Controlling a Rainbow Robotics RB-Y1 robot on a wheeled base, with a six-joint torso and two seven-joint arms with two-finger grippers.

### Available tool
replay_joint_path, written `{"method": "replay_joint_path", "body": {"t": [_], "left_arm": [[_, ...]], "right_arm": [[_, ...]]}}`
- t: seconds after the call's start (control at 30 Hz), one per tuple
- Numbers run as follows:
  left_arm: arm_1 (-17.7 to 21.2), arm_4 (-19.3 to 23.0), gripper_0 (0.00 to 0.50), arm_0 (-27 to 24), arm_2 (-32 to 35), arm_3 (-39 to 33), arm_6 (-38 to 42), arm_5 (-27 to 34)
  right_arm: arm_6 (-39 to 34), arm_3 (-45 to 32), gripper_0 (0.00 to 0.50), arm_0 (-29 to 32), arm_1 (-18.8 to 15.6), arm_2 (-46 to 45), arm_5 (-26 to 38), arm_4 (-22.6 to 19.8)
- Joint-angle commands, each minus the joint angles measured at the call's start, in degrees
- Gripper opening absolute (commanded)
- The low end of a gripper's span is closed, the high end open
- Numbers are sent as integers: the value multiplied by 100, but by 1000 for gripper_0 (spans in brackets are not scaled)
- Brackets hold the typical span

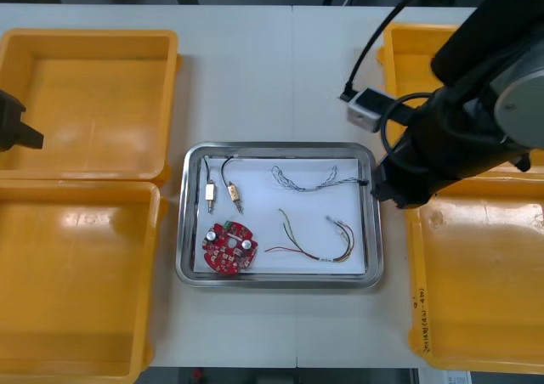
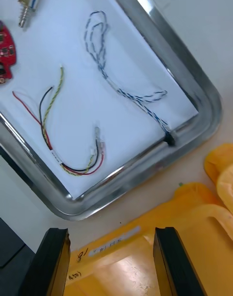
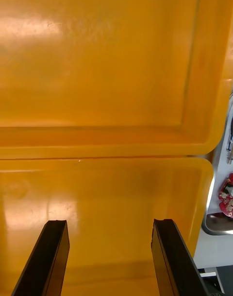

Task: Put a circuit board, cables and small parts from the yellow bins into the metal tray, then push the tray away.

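Right gripper (image 2: 110, 230) stood wide, empty, over a yellow bin (image 2: 145, 267), the metal tray (image 2: 194, 82) just beyond its fingers, cables (image 2: 126, 89) inside. Left gripper (image 3: 109, 223) hung equally wide above the left bins (image 3: 97, 82). Front view gave the circuit board (image 1: 229, 247) whole in the tray

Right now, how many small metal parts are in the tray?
2. One small metal part lies near the tray's left wall; the other sits right beside it, both beyond the circuit board. None looks hidden.
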Motion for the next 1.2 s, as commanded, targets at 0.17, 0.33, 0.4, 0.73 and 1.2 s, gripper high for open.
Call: {"method": "replay_joint_path", "body": {"t": [0.17, 0.33, 0.4, 0.73, 1.2], "left_arm": [[483, -49, 500, 608, 457, -467, -658, 37], [562, -58, 500, 792, 581, -511, -746, 37], [580, -84, 500, 845, 607, -529, -763, 37], [580, -128, 500, 915, 624, -599, -790, 37], [580, -58, 500, 959, 598, -599, -799, 37]], "right_arm": [[38, -145, 500, -586, 768, 1173, 18, 423], [117, -66, 500, -770, 1137, 1929, 18, 766], [161, 13, 500, -805, 1287, 2149, 18, 898], [372, 154, 500, -902, 1629, 3256, -400, 1583], [1128, 602, 500, -726, 1594, 3827, -1015, 1996]]}}
